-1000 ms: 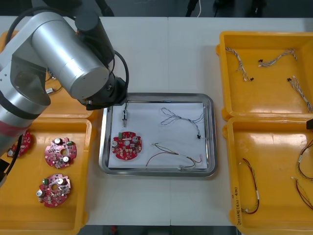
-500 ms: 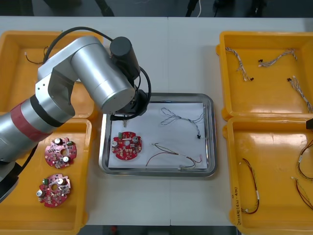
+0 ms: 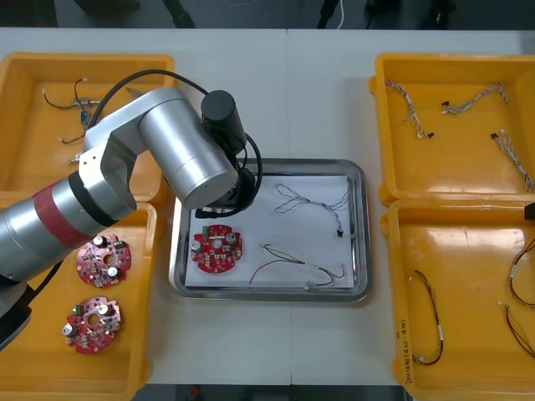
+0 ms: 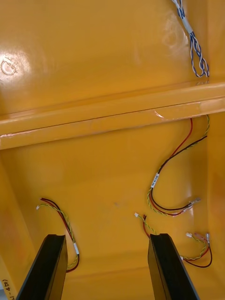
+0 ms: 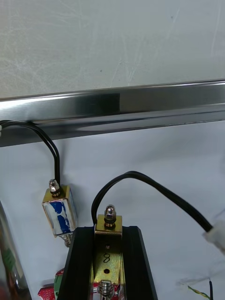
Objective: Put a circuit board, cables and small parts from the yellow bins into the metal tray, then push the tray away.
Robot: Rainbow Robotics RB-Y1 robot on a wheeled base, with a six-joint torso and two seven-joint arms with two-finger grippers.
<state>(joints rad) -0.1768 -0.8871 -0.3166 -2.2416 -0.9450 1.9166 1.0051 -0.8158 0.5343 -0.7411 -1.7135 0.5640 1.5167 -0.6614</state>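
From the front, the left arm [image 3: 167, 150] reaches over the left end of the tray [image 3: 267, 294], its wrist just beyond the board [image 3: 216, 248] on the white floor, with a blue-white cable [image 3: 309, 200] and a red-yellow cable [image 3: 292, 266] lying to the right. At the left wrist, the left gripper [image 5: 108, 230] is clamped on a small part [image 5: 108, 255] with a black lead, over the tray floor, with a second part [image 5: 58, 211] just beside it. At the right wrist, the right gripper [image 4: 107, 236] hangs with fingers spread, nothing between them, over a bin [image 4: 103, 178] holding loose cables [image 4: 173, 187].
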